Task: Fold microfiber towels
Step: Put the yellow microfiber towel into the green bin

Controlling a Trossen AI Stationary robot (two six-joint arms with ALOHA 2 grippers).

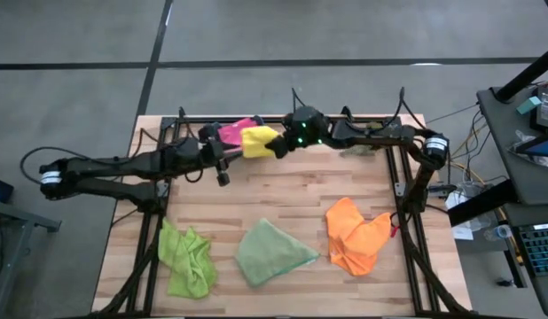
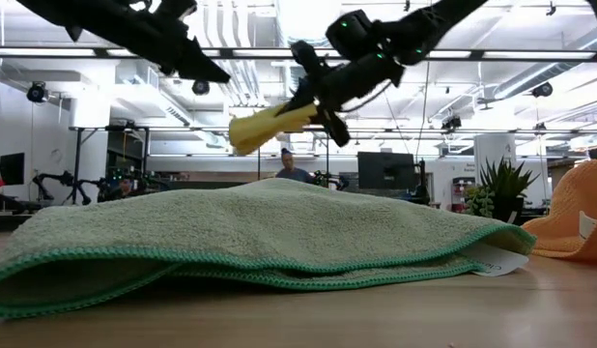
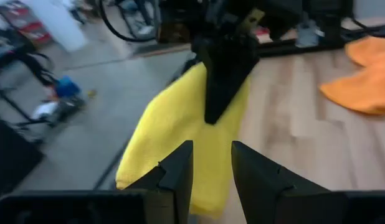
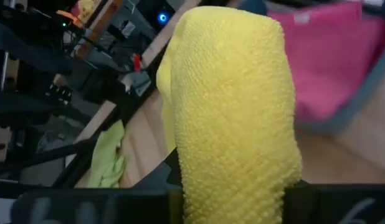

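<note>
Yellow towel point(image 1: 259, 141) hangs in the air above the table's far edge, folded into a thick pad and clamped in the right gripper point(image 1: 280, 145). The right wrist view shows the cloth wedged between that gripper's fingers, draped over in a rounded fold, and the low view shows it held high, well clear of the wood. The lift probably serves to carry the folded piece toward the pink towel point(image 1: 236, 130), which lies just beside it at the far edge, perhaps in the teal bin whose rim point(image 4: 342, 112) shows in the right wrist view.

Left gripper point(image 1: 223, 170) hovers near the yellow towel with its fingers point(image 3: 177, 174) slightly parted and holding nothing. It points at the hanging cloth, placed as if to steady it or take a free edge.

Along the near side three towels wait, not yet folded: the lime towel point(image 1: 187, 259) on the left, the sage towel point(image 1: 270, 252) in the middle, the orange towel point(image 1: 356, 235) on the right, each loosely heaped on the table point(image 1: 283, 195).
</note>
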